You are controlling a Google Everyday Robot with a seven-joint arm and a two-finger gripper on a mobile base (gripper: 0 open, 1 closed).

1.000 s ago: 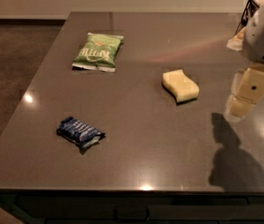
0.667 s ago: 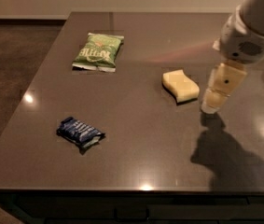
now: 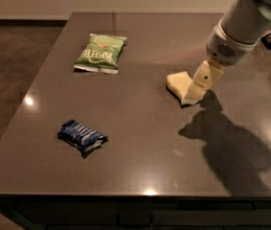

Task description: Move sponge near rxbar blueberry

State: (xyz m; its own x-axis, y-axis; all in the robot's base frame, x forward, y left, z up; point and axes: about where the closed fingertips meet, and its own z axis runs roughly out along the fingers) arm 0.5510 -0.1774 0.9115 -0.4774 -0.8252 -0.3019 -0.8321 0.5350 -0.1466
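Note:
The pale yellow sponge lies on the dark table, right of centre. My gripper comes down from the upper right. Its cream fingers stand at the sponge's right end and cover part of it. The dark blue rxbar blueberry lies at the front left of the table, well apart from the sponge.
A green chip bag lies at the back left of the table. The arm's shadow falls on the table to the right of the sponge. The floor drops away past the table's left edge.
My gripper has moved left from the table's right side and now stands over the sponge's right end. The sponge, the bar and the bag have not moved.

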